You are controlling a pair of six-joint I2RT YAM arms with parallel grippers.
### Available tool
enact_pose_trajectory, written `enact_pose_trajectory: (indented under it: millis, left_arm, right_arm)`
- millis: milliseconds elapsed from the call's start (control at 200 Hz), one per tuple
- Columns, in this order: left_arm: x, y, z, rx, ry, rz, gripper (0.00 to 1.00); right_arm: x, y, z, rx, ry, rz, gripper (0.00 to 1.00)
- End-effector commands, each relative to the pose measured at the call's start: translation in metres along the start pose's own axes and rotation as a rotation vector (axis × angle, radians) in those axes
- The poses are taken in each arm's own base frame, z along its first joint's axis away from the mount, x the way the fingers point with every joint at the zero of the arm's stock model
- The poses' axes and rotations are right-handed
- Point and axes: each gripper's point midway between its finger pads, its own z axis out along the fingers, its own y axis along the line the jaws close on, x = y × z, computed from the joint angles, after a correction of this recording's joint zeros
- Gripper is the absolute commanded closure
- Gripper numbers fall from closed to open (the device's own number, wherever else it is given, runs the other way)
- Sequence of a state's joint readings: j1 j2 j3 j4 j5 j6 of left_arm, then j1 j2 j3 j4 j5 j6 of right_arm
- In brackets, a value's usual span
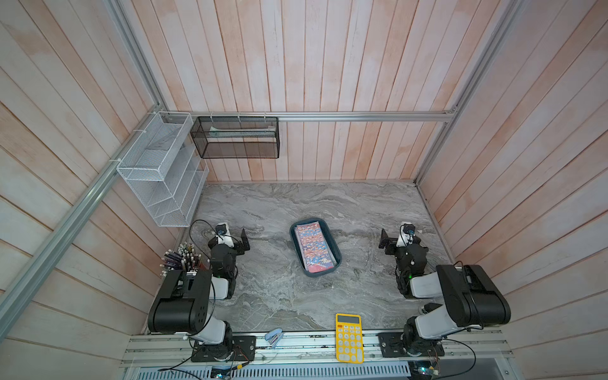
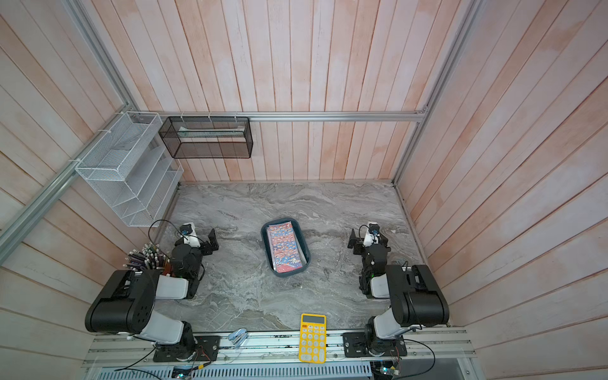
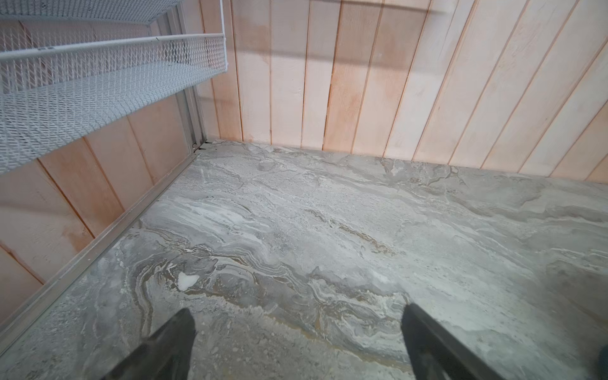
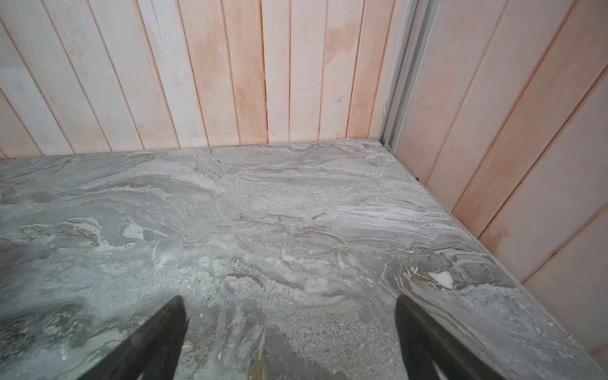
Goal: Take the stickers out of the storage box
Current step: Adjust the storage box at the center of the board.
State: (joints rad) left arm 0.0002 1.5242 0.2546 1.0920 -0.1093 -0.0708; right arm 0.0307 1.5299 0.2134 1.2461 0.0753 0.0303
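Note:
In both top views the storage box (image 1: 320, 274) (image 2: 288, 275), a shallow dark blue-teal tray, lies in the middle of the marble table. A stack of stickers (image 1: 312, 246) (image 2: 285, 248) fills it, with a red-blue sheet on top. My left gripper (image 1: 245, 241) (image 3: 297, 311) hangs open over bare marble, well to the left of the box. At a similar distance to the right, my right gripper (image 1: 383, 241) (image 4: 289, 299) is open too, with nothing between its fingers. The left wrist view shows only a sliver of the box, and the right one shows neither the box nor the stickers.
A yellow calculator (image 1: 349, 339) and a small stapler (image 1: 273, 336) lie at the table's front edge. A cup of pencils (image 1: 184, 258) stands behind the left arm. A white wire rack (image 1: 161, 174) and a black mesh basket (image 1: 237, 138) hang at the back left.

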Motion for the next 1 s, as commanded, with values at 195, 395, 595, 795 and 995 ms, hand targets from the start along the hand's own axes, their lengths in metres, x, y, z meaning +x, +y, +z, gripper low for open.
enact_pose_trajectory:
  millis: [195, 395, 595, 795, 995]
  left_arm:
    - [-0.0120, 0.0032, 0.0055, -0.016, -0.041, 0.013, 0.00]
    - [-0.0124, 0.0035, 0.0055, -0.017, -0.042, 0.013, 0.00]
    - [-0.0125, 0.0035, 0.0056, -0.017, -0.042, 0.013, 0.00]
    - [-0.0126, 0.0032, 0.0053, -0.016, -0.043, 0.013, 0.00]
    - [-0.0145, 0.0015, 0.0068, -0.011, -0.042, 0.021, 0.00]
  right_arm:
    - [-0.0111, 0.0008, 0.0025, -0.010, -0.043, -0.010, 0.02]
    - [-0.0108, 0.0008, 0.0024, -0.010, -0.041, -0.008, 0.01]
    - [-0.0108, 0.0008, 0.0026, -0.012, -0.041, -0.008, 0.02]
    - [-0.0106, 0.0009, 0.0026, -0.013, -0.041, -0.007, 0.01]
    - [-0.0110, 0.0008, 0.0020, -0.012, -0.043, -0.008, 0.01]
